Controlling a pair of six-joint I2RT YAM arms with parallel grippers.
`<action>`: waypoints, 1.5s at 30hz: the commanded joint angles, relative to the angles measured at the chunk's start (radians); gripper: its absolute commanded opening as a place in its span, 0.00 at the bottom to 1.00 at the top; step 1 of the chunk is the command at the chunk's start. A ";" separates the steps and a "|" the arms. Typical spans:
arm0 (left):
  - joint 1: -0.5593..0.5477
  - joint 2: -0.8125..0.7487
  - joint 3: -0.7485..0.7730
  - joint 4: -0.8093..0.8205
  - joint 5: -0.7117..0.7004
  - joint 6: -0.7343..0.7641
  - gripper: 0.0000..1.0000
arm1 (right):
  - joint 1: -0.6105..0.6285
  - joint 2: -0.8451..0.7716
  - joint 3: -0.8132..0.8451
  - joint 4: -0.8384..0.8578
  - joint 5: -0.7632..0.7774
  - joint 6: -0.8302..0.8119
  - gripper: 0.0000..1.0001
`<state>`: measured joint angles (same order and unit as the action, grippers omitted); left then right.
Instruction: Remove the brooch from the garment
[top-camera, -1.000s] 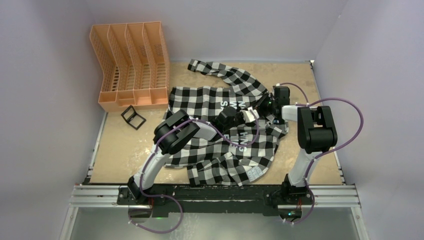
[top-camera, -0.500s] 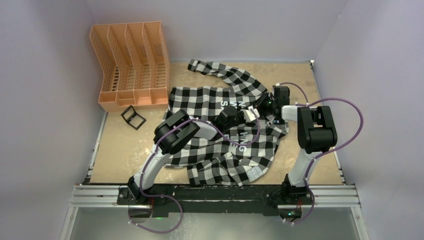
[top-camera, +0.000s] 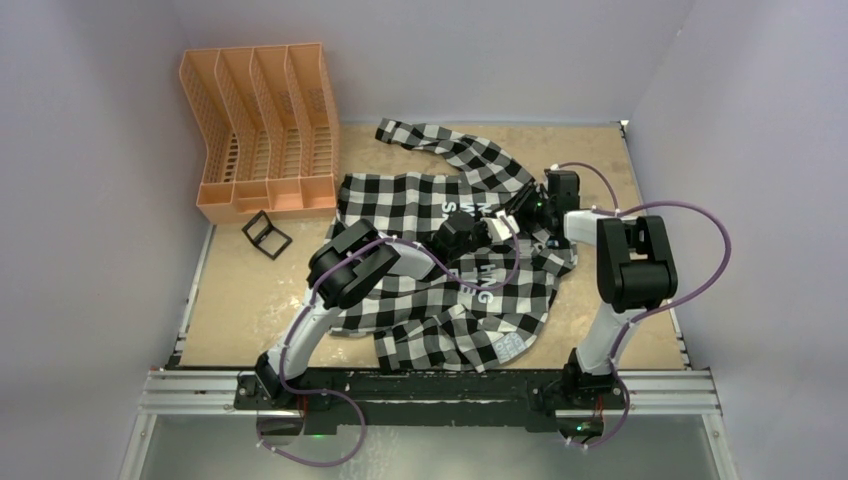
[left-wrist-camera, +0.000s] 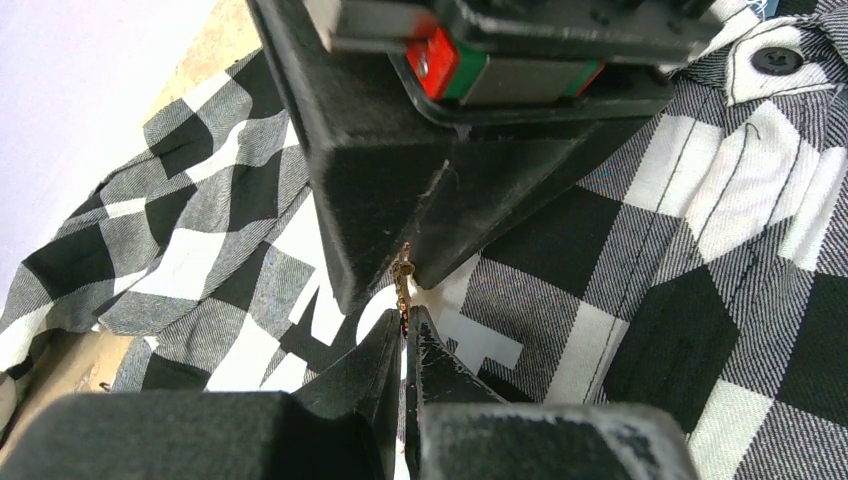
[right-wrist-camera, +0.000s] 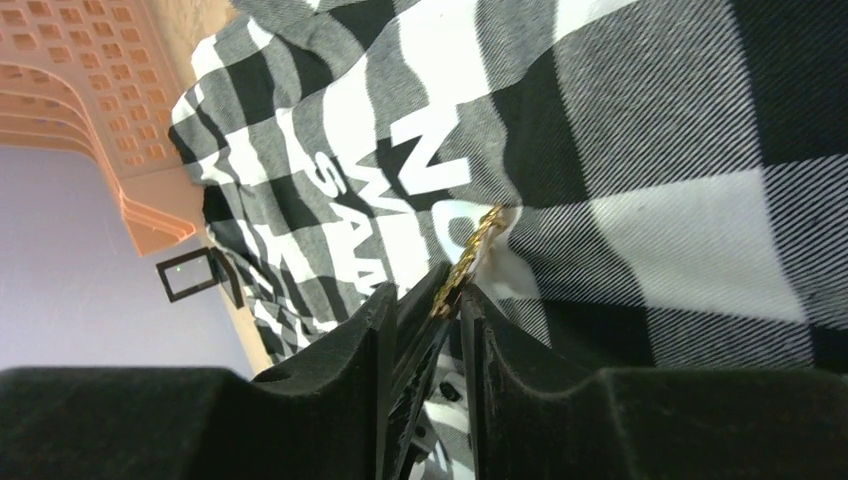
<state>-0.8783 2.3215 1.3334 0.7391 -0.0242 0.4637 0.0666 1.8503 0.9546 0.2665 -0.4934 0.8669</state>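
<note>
The brooch (left-wrist-camera: 403, 283), still pinned in a raised fold of the garment (top-camera: 440, 300), was clamped by the left gripper (left-wrist-camera: 404, 335) but not by the open right gripper (right-wrist-camera: 440, 300), whose arm had edged rightward, indicating extraction begun but not completed.

**Pale walls, a worn tan table, one orange file sorter**

An orange four-slot file sorter (top-camera: 262, 130) with lattice sides stands at the far left corner of a tan table top (top-camera: 250, 300). The table's surface is mottled, with paler scuffed patches.

A plain lavender-grey back wall (top-camera: 450, 50) rises behind the sorter. The left wall (top-camera: 90, 250) stands close beside it, and the right wall (top-camera: 760, 200), well across from it, has the same tint.

The light is soft and even, and shadows are faint.

Just in front of the sorter's near end lies a small black open frame (top-camera: 266, 235), perhaps a folding stand. Well nearer than the sorter, an aluminium rail (top-camera: 190, 390) runs along the table's near edge. A smooth grey surface (top-camera: 450, 455) lies beyond it.
</note>
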 joint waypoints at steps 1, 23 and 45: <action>-0.022 0.004 0.020 0.005 0.027 -0.025 0.00 | 0.021 -0.097 0.004 -0.036 -0.049 -0.034 0.34; -0.023 -0.028 -0.023 0.028 0.010 -0.031 0.17 | -0.033 -0.203 -0.005 -0.190 0.158 -0.179 0.45; 0.027 -0.303 -0.212 -0.045 -0.041 -0.317 0.63 | 0.071 -0.154 0.147 -0.363 0.484 -0.392 0.52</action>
<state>-0.8871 2.0972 1.1316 0.7380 -0.0605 0.3016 0.0769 1.7084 1.0149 0.0067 -0.1749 0.5438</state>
